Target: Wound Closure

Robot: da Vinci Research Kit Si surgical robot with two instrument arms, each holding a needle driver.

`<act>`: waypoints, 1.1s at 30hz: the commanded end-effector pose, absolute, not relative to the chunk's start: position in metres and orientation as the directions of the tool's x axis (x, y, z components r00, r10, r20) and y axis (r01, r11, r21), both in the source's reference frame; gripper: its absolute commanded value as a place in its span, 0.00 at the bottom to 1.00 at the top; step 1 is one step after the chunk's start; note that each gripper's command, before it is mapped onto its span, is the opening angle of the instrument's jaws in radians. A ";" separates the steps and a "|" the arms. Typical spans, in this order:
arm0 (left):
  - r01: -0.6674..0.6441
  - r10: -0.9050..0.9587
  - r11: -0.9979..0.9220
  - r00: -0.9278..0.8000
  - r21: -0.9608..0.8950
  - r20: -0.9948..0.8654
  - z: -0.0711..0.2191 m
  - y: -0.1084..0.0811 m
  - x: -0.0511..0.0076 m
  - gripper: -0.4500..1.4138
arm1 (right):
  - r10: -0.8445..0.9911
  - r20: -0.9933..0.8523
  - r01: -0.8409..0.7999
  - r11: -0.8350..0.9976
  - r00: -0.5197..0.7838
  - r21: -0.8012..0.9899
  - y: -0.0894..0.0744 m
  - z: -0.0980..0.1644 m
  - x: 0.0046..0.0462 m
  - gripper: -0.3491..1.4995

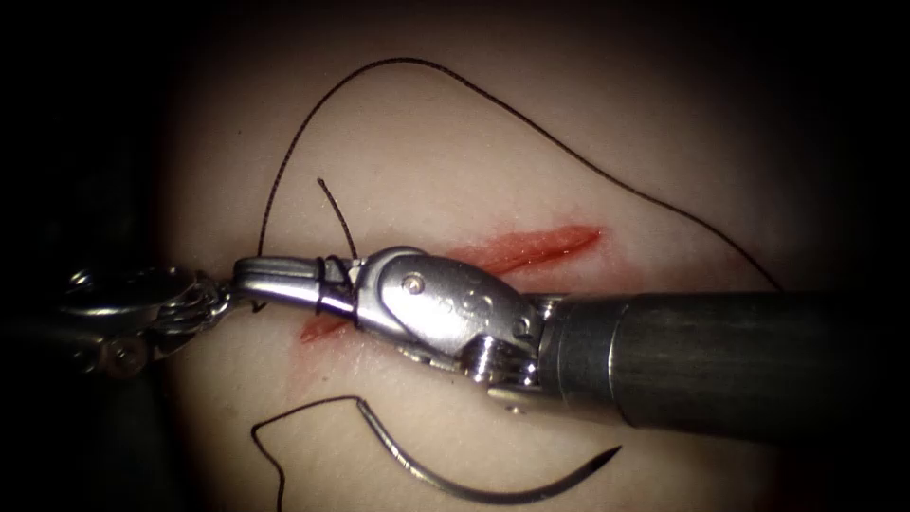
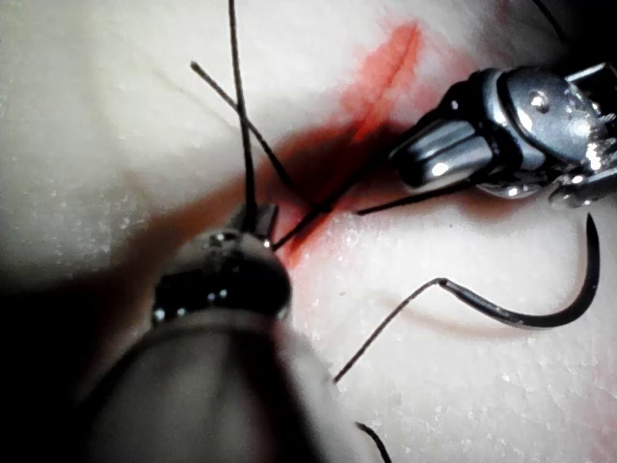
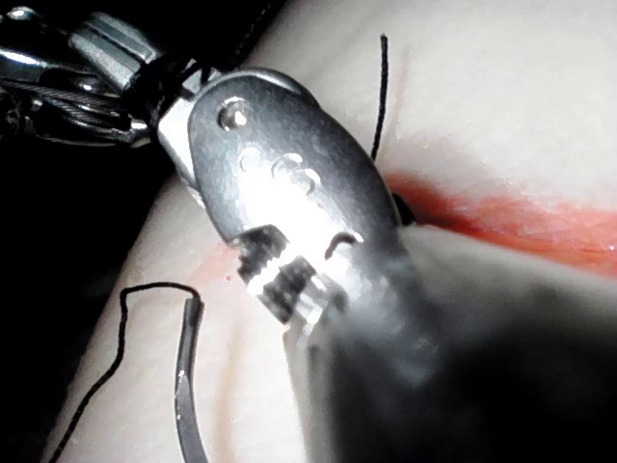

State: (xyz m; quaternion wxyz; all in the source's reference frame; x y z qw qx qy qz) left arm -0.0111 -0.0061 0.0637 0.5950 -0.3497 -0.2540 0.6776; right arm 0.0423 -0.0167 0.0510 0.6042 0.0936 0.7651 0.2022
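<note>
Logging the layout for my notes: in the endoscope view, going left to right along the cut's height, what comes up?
Left tool → thread wound around the right tool's fingers → right tool wrist → its dark shaft.

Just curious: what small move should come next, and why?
Probably the right end effector, thread wound round it, should reach for the short tail by the cut. The left end effector holds the thread; the needle lies free on the tissue.

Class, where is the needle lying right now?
The needle lies free on the tissue, in the endoscope view below the cut and the right tool; neither tool holds it.
</note>
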 end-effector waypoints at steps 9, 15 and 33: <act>-0.656 0.978 -0.178 -0.034 -0.734 -0.207 0.059 -0.005 -0.0126 0.12 | 0.352 -0.936 -0.376 0.868 0.004 0.325 -0.016 0.053 0.0427 0.00; -0.649 0.967 -0.216 -0.041 -0.730 -0.250 0.058 -0.005 -0.0143 0.12 | 0.411 -0.906 -0.464 0.825 0.101 0.323 -0.016 0.053 0.0424 0.00; -0.688 0.914 -0.370 -0.149 -0.625 -0.377 0.060 -0.003 -0.0146 0.07 | 0.508 -0.815 -0.499 0.802 0.280 0.329 -0.017 0.055 0.0415 0.00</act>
